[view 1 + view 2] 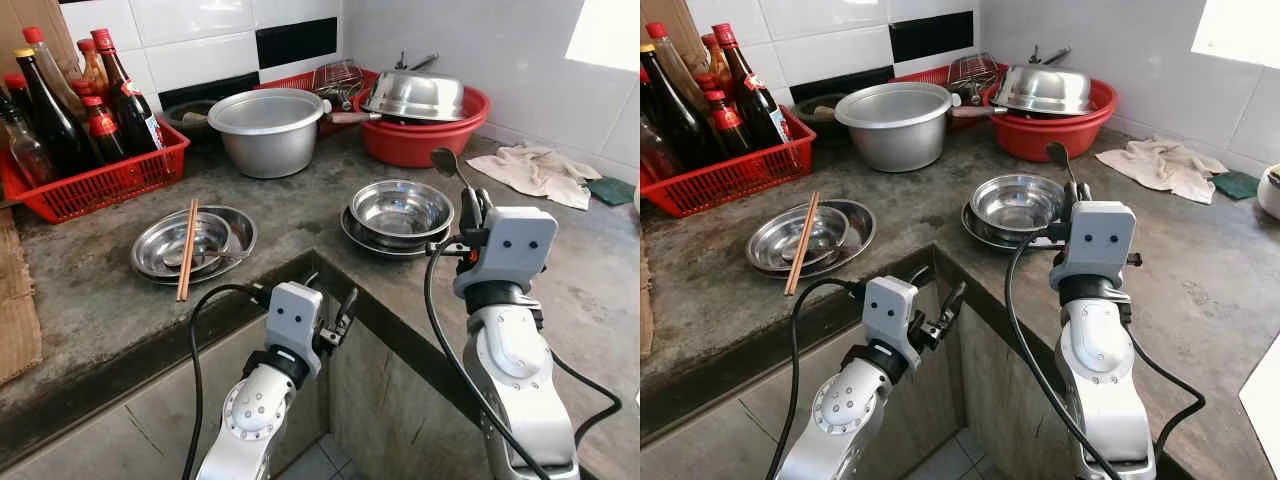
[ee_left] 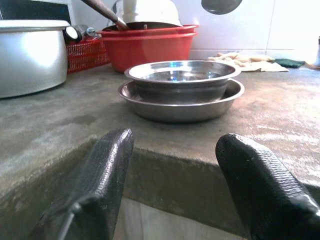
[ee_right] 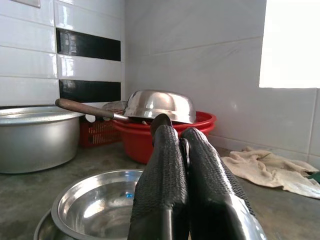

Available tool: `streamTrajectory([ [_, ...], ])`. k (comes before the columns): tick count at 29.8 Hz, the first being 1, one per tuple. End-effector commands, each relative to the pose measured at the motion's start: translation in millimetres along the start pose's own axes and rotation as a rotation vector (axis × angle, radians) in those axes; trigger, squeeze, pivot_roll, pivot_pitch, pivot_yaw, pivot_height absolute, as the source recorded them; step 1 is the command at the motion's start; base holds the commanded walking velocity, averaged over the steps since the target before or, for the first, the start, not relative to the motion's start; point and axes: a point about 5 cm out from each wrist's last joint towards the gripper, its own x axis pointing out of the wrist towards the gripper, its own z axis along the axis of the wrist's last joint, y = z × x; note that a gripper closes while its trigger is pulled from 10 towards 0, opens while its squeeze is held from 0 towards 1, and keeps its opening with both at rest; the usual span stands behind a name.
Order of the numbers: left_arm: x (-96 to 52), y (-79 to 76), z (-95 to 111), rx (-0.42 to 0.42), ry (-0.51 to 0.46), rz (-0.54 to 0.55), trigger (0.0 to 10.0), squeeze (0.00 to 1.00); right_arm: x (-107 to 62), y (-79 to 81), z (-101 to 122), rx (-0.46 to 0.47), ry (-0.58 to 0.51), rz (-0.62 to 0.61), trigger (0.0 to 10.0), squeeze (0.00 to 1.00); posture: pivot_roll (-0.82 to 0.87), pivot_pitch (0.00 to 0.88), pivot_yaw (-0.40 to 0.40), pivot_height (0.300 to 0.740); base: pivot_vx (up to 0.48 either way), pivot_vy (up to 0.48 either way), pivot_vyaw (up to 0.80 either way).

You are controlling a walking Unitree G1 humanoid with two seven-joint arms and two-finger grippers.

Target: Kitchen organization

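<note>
right tool (image 1: 470, 205) hovers over the grey table (image 1: 300, 215), its two black fingers (image 3: 170, 180) pressed together on the thin handle of a metal spoon (image 1: 445, 160) that sticks up above them. just beyond it, a steel bowl (image 1: 402, 208) sits nested in a shallow steel dish (image 2: 180, 102) near the table's inner corner. left tool (image 1: 335, 320) hangs lower, in front of the table edge, its fingers (image 2: 100, 185) spread wide apart and holding nothing. farther left on the table, a pair of wooden chopsticks (image 1: 187, 250) lies across another set of stacked steel dishes (image 1: 195, 243). behind them stand a large aluminium pot (image 1: 268, 130), a red crate of sauce bottles (image 1: 95, 180) and a red basin (image 1: 420, 135) with an upturned steel bowl on top. a crumpled cloth (image 1: 535, 172) lies by the wall on the right.
</note>
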Motion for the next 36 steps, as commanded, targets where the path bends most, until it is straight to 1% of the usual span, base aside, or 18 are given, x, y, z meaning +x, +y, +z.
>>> streamTrajectory([
  [1, -0.9, 0.2, 0.9, 0.006, -0.003, 0.004, 10.0, 0.0, -0.9, 1.3, 3.9, 0.002, -0.009, -0.004, 0.0, 0.0, 0.1, 0.0, -0.014, 0.74, -0.255, 0.0, 0.0],
  [11, -1.6, -0.6, 0.9, 0.004, -0.002, -0.006, 10.0, 0.0, -0.6, 1.8, 3.8, 0.003, -0.004, -0.011, 0.0, 0.0, 0.1, 0.0, -0.007, 0.74, -0.276, 0.0, 0.0],
  [12, -1.4, -0.8, 0.8, 0.004, -0.002, -0.007, 10.0, 0.0, -0.2, 2.1, 3.8, 0.002, -0.004, -0.011, 2.7, 0.0, 0.1, 0.0, -0.008, 0.74, -0.277, 0.0, 0.0],
  [13, -1.3, -0.9, 0.7, 0.005, -0.001, -0.007, 10.0, 0.0, 0.1, 2.2, 3.8, 0.001, -0.003, -0.011, 2.7, 0.0, 0.1, 0.0, -0.008, 0.74, -0.277, 0.0, 0.0],
  [14, -1.1, -1.0, 0.6, 0.005, -0.001, -0.007, 10.0, 0.0, 0.4, 2.3, 4.0, 0.001, -0.004, -0.011, 10.0, 0.0, 0.1, 0.0, -0.007, 0.74, -0.281, 0.0, 0.0],
  [32, -0.4, -0.6, -0.1, 0.01, 0.003, -0.01, 10.0, 0.0, 1.1, 1.5, 0.6, -0.003, 0.02, -0.016, 10.0, 0.0, 0.1, 0.0, -0.004, 0.74, -0.283, 0.0, 0.0],
  [35, -0.1, 0.6, -1.1, 0.014, 0.009, 0.003, 10.0, 0.0, 1.0, 1.3, -0.2, -0.004, 0.027, -0.016, 10.0, 0.0, 0.1, 0.0, -0.004, 0.74, 0.0, 0.0, 0.0],
  [36, 0.2, 0.5, -1.0, 0.009, 0.009, 0.0, 10.0, 0.0, 1.0, 1.2, -0.5, -0.005, 0.03, -0.016, 10.0, 0.0, 0.1, 0.0, -0.006, 0.74, 0.0, 0.0, -0.79],
])
